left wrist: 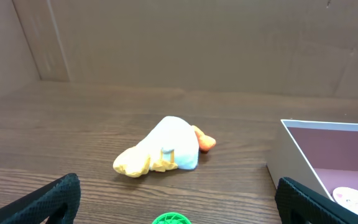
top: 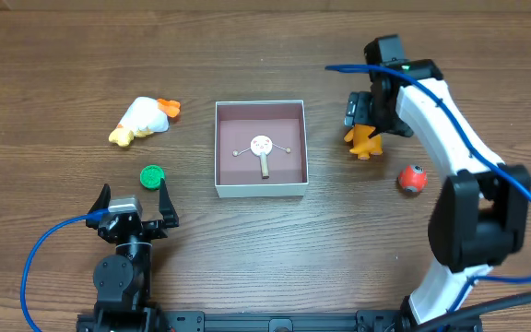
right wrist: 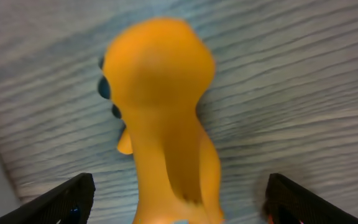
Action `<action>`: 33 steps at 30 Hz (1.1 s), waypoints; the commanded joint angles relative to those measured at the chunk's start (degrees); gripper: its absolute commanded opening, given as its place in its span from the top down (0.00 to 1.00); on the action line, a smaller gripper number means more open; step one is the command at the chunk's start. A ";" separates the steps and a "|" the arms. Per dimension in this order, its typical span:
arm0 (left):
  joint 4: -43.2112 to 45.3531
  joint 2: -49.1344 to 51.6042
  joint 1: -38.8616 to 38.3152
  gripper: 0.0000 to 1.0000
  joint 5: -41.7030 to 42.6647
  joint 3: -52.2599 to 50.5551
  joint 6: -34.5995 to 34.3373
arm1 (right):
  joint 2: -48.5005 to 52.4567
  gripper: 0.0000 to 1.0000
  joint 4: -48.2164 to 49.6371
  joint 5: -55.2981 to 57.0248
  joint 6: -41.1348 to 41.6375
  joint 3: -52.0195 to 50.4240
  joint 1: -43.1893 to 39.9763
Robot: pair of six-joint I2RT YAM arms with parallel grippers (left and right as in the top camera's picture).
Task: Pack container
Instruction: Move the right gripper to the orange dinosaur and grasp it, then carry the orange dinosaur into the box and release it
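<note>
Right arm reaches downward, its claw [top: 365,125] spread wide astride the orange toy [right wrist: 160,124].

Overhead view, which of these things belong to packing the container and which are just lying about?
Job in hand:
container
white figure inside it
orange toy between the open right pincer's fingers

Lying about, perhaps to be packed later:
plush duck
green disc
red ball
</note>
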 commanded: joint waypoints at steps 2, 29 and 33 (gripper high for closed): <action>0.24 -0.55 0.31 0.00 0.68 -0.31 1.51 | 3.91 0.19 -0.04 -1.77 -0.59 -0.35 0.22; 0.24 -0.55 0.31 0.00 0.68 -0.31 1.51 | -18.62 0.96 -7.63 -2.67 -0.39 3.56 5.66; 0.24 -0.55 0.31 0.00 0.68 -0.31 1.51 | -20.96 0.96 -8.33 -3.08 -0.39 3.56 11.74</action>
